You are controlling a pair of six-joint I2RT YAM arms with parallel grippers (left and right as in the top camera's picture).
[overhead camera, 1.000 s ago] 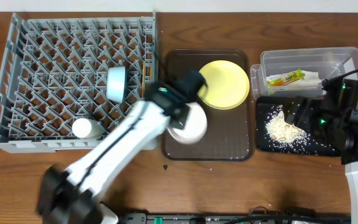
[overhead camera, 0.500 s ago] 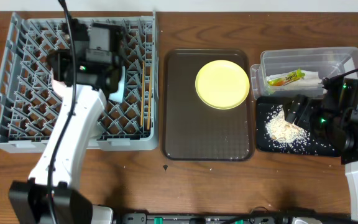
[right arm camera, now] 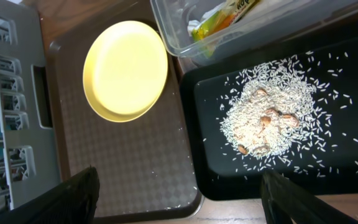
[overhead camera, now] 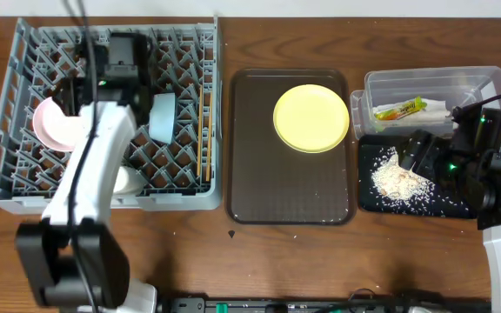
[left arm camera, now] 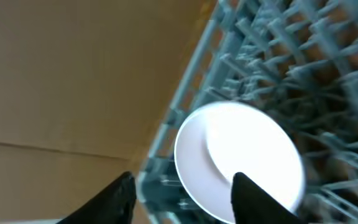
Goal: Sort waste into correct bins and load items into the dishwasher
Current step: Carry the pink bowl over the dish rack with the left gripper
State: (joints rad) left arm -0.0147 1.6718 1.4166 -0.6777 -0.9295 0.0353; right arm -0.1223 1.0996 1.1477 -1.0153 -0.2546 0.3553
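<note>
On the left side of the table, seen from above, sits the grey rack [overhead camera: 24, 187]. The pink bowl [overhead camera: 55, 122] stands on its edge at the 9 o'clock side of the rack. The left hand [left arm camera: 184, 182] hangs over this bowl. Its two fingers [left arm camera: 120, 199] are apart, and the left one does not touch the bowl. The blue bowl [overhead camera: 162, 117] stands on its edge near the middle of the rack. The chopsticks [overhead camera: 203, 130] lie at its 3 o'clock, along the rack's right side. The small white cup [overhead camera: 129, 181] is at the rack's 6 o'clock, partly behind the arm.

The brown tray [overhead camera: 290, 191] is in the middle of the table. The yellow plate [overhead camera: 311, 117] lies flat at its 1 o'clock corner.

The clear tub [overhead camera: 485, 83] is at the table's 2 o'clock. The green and yellow packet [overhead camera: 400, 109] and the white napkin [overhead camera: 440, 110] are in it. The black tray [overhead camera: 368, 198] touches the tub at its 6 o'clock and has the rice [overhead camera: 397, 180] in it. The right hand [right arm camera: 179, 177] hangs above the black tray, fingers wide apart, holding nothing.
</note>
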